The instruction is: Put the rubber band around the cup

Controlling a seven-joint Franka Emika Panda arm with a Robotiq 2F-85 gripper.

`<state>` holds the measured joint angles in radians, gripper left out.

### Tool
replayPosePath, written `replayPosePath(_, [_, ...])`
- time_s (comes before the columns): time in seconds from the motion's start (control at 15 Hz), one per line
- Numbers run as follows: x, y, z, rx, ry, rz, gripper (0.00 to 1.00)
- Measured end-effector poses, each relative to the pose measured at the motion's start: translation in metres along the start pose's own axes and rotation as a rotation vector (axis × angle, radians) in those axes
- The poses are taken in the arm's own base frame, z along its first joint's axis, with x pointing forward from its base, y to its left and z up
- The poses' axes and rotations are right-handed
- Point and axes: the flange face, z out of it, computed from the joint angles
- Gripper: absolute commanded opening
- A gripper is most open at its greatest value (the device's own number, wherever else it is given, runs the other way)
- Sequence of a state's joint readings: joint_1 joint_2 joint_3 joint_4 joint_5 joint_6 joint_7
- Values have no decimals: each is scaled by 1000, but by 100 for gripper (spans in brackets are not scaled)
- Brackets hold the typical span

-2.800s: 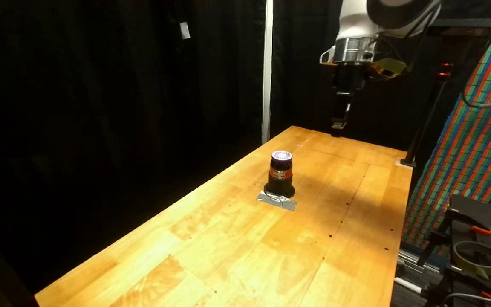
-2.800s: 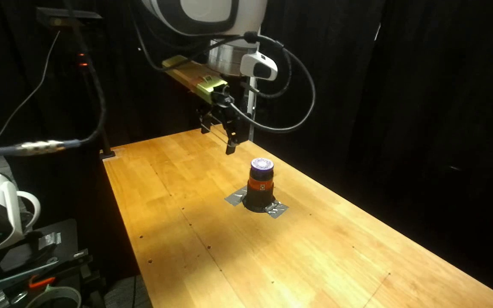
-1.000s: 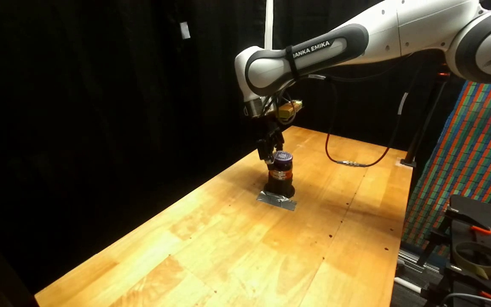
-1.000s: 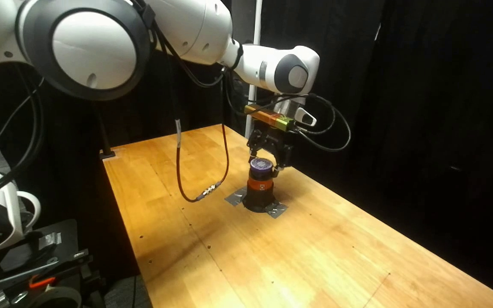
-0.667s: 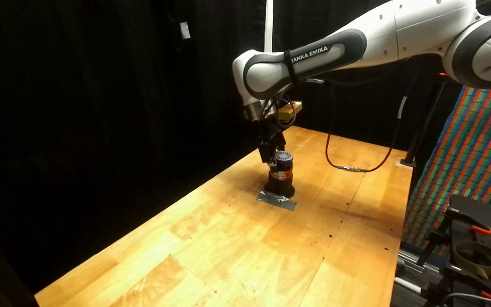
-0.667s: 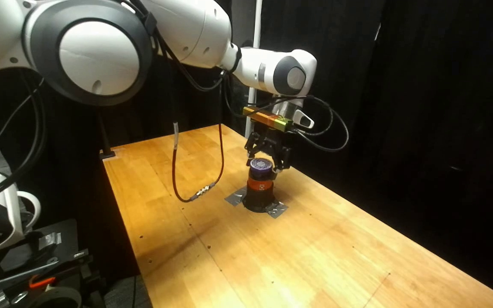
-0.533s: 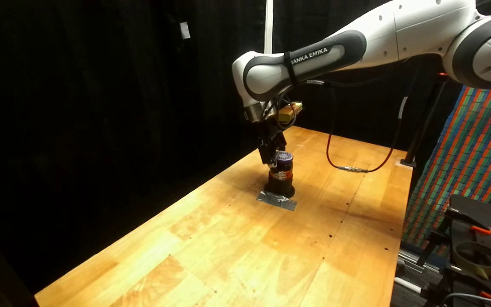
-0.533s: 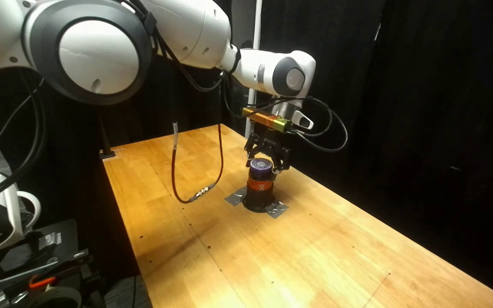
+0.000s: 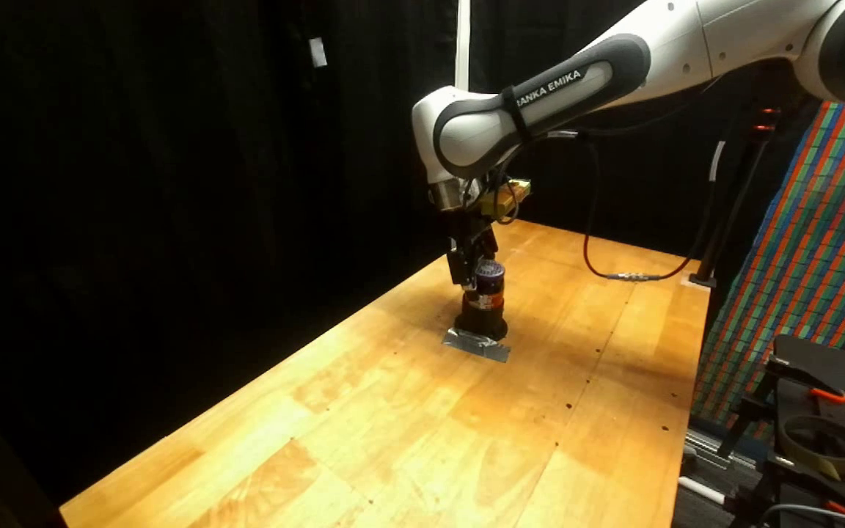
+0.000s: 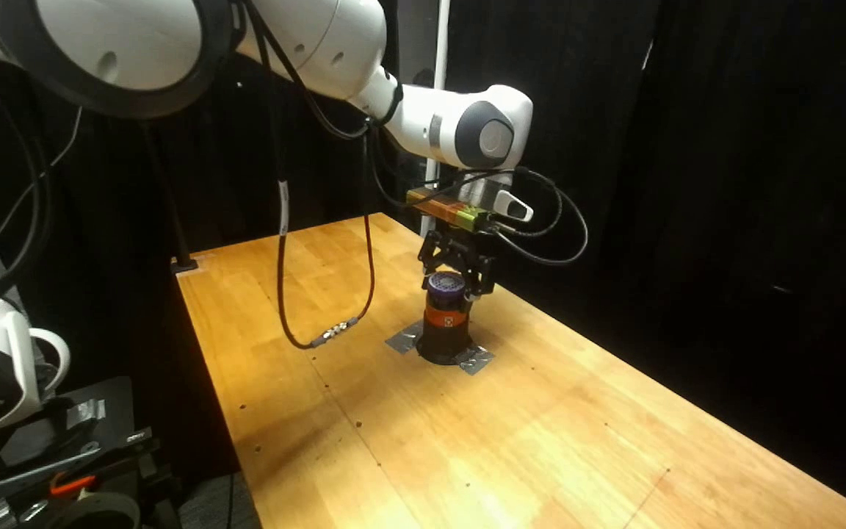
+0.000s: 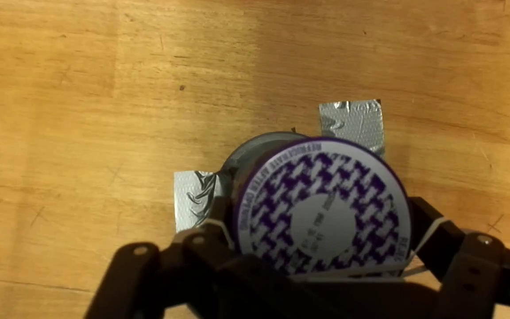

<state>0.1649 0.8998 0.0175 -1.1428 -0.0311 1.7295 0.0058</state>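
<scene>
The cup is a short jar with a black base, an orange band and a purple and white lid. It stands upright on the table in both exterior views, cup [image 9: 484, 319], cup [image 10: 445, 342]. From above, the wrist view shows the cup [image 11: 323, 226], mostly its lid. My gripper [image 11: 321, 215] is open, with one finger on each side of the lid, close against it. It shows in both exterior views, gripper [image 9: 477, 273], gripper [image 10: 449, 292]. The pale rubber band [image 11: 430, 233] is stretched round both fingers. Its strands cross at the lid's lower edge in the wrist view; part is hidden.
Silver tape pieces [image 11: 352, 122] hold the cup's base to the wooden table [image 9: 393, 411]. A cable [image 10: 331, 330] hangs from the arm beside the cup. A black side shelf [image 9: 826, 367] with a tape roll stands past the table edge.
My gripper came from above the table's back end to the cup, its fingers now either side of the lid. In the last half second it shifted slightly; the upper arm rose. The cup stayed.
</scene>
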Motion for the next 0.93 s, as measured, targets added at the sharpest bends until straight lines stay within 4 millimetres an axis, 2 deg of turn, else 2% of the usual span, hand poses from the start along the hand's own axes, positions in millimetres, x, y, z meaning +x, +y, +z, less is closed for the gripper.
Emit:
replayPosePath(0.47, [-30, -2, 1, 2, 72, 66, 100])
replayPosePath(0.93, [-81, -13, 30, 7, 83, 127, 100])
